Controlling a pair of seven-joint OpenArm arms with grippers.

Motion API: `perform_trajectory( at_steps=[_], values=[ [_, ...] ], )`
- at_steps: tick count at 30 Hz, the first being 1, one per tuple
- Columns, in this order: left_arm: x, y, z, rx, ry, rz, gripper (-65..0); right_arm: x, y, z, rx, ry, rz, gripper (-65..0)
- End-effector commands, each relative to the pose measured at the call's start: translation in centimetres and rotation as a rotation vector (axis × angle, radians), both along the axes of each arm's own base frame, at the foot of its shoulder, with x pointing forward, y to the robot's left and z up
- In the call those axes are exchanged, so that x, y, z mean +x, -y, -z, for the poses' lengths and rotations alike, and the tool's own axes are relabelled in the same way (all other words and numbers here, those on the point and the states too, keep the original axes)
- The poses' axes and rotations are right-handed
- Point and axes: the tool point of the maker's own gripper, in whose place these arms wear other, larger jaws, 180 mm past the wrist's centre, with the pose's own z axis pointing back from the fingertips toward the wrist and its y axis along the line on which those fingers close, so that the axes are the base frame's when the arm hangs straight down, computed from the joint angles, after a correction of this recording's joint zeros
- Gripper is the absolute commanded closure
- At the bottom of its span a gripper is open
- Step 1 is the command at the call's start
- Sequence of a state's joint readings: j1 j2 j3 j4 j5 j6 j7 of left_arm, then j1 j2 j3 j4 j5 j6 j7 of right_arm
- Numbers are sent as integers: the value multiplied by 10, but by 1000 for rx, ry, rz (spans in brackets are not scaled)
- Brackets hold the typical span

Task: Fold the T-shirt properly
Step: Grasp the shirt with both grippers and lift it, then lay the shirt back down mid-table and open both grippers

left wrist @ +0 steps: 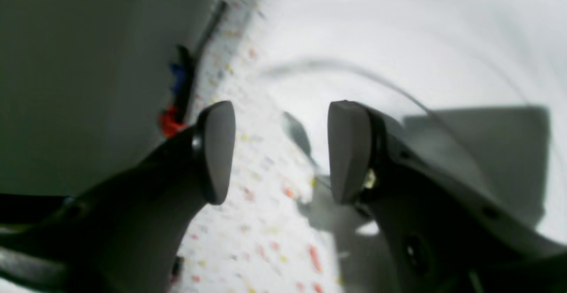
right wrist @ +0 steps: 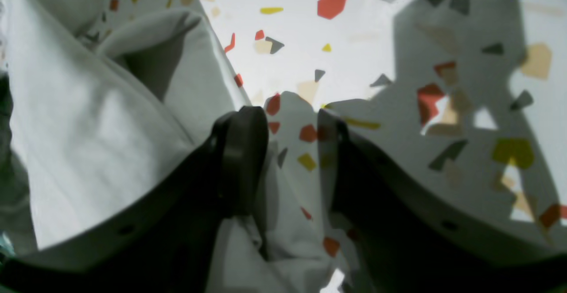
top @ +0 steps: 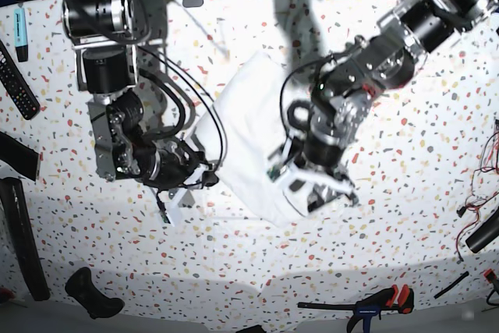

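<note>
Your right tool (right wrist: 292, 151) is part open at a gathered edge of the T-shirt (top: 249, 126), which runs diagonally away between both tools across the worktop (top: 405, 224). Your left tool (left wrist: 281, 151) hovers released over the shirt's near corner, empty.

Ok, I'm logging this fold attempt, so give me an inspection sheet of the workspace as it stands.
Surface: speckled tabletop, white.
Job's things: T-shirt bunched in a partly folded heap at centre.
Clutter: remote, marker and dark tools at the left edge; clamp along the front edge.
Grippers: left pincer open, nothing between the pads; right pincer part open, no shirt cloth gripped between its pads.
Cables: black cables along the right arm; loose wires at the right edge.
Surroundings: nothing seen.
</note>
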State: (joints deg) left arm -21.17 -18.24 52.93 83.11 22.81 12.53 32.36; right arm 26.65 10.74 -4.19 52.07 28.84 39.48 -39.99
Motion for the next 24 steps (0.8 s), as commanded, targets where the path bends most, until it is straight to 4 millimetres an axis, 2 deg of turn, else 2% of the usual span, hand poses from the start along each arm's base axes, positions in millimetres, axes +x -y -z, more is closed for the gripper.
perform_trajectory(
  at_steps=[1, 3, 5, 7, 9, 13, 19, 24],
  values=[
    [15, -2, -30, -10, 77, -20, -324, 12, 4, -16, -3, 43, -4, -221],
    [24, -12, -41, -1, 70, -85, -324, 12, 7, -15, -7, 43, -2, -221],
    [28, -31, -46, -49, 3, -227, -324, 12, 9, -16, -10, 44, 0, -221],
    [26, -48, -47, -91, -78, -346, -324, 12, 9, -17, -3, 46, 2, -221],
    [21, -52, -51, -107, -86, -360, -324, 13, 8, -19, 12, 47, 5, -221],
    [-4, -38, -43, -169, -158, -304, -324, 13, 8, -19, 11, 46, 5, -221],
    [-63, -4, -34, -266, -237, -194, -324, 13, 11, -18, 6, 46, 7, -221],
    [-106, 8, -10, -310, -332, -169, -324, 9, 11, -16, -8, 25, -4, -221]
  ],
)
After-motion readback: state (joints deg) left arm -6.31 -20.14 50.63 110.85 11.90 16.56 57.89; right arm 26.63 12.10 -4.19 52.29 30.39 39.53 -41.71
